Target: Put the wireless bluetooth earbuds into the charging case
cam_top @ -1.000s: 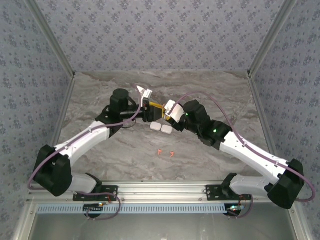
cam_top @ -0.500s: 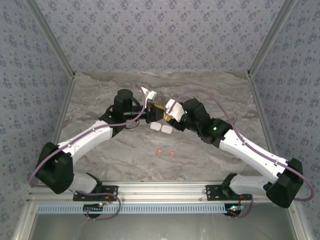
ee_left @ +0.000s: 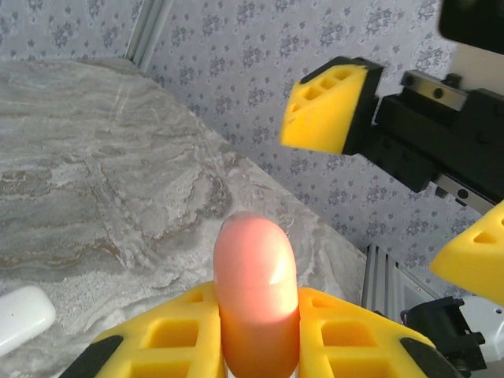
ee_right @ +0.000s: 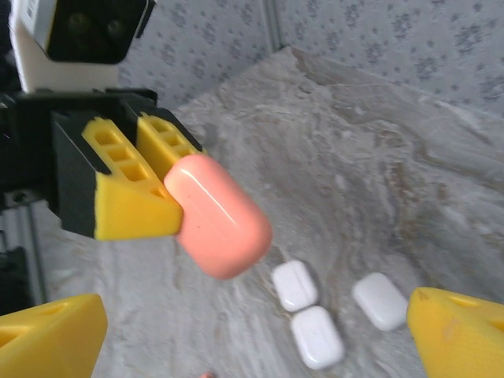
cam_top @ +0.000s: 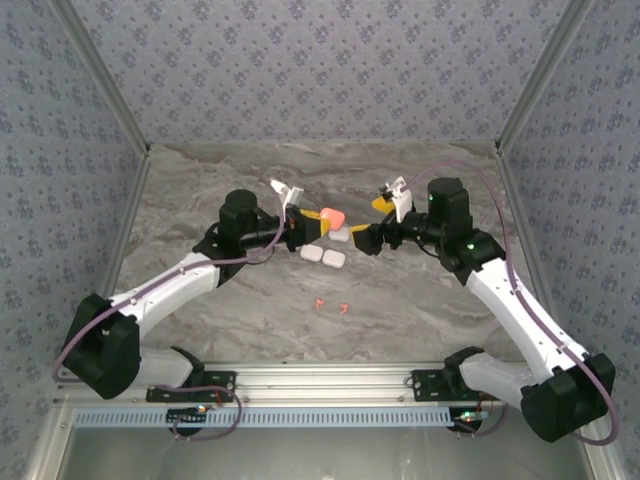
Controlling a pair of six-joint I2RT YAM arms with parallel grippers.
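The marbled table [cam_top: 200, 190] is unchanged from a second ago. My left arm [cam_top: 165, 285] reaches to mid-table much as before. My right arm [cam_top: 520, 310] has swung back to my right, so the two wrists, which met over the centre a second ago, now stand apart.

My left gripper [cam_top: 318, 224] is clamped on the pink charging case [cam_top: 332, 216]. One end of the case sits between my yellow fingers [ee_left: 169, 331]; the other, rounded end protrudes past them, clear of the table. From above, the case was hidden under my right wrist a second ago and now shows plainly.

My right gripper [cam_top: 372, 224] holds nothing. Its jaws are spread wide and stand just beside the held case without touching it.

Three white charging cases [cam_top: 312, 254] lie shut on the table below the held case, two side by side and the third near them, positions unchanged.

Two orange-red earbuds [cam_top: 320, 302] lie on the table nearer my bases, apart from every case, and have not moved.
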